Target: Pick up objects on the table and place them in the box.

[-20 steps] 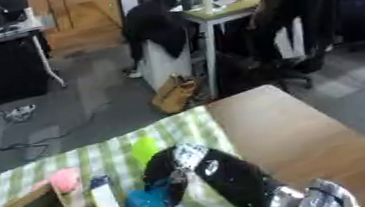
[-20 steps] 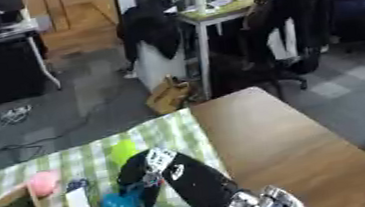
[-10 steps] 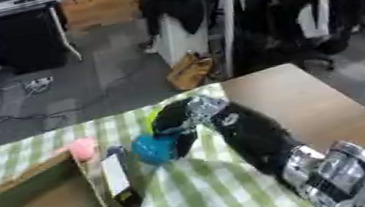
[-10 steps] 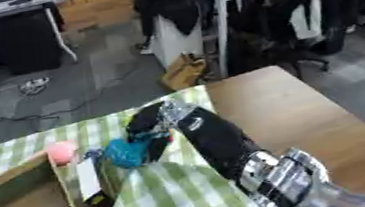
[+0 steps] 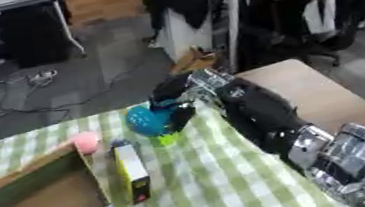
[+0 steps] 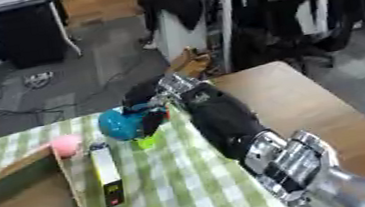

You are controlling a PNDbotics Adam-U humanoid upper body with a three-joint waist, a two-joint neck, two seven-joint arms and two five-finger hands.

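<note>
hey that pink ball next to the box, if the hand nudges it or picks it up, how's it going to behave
The pink ball looks round and smooth, so a nudge would probably send it rolling across the checked cloth. It sits against the box wall, which may stop it on that side. It looks small, so likely light, though curled fingers might squeeze it out.

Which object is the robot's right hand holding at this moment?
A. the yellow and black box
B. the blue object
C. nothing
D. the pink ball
B: the right hand has its fingers curled round the blue object, above the green checked cloth; the pink ball and the yellow and black box lie apart from it, beside the cardboard box.
</note>
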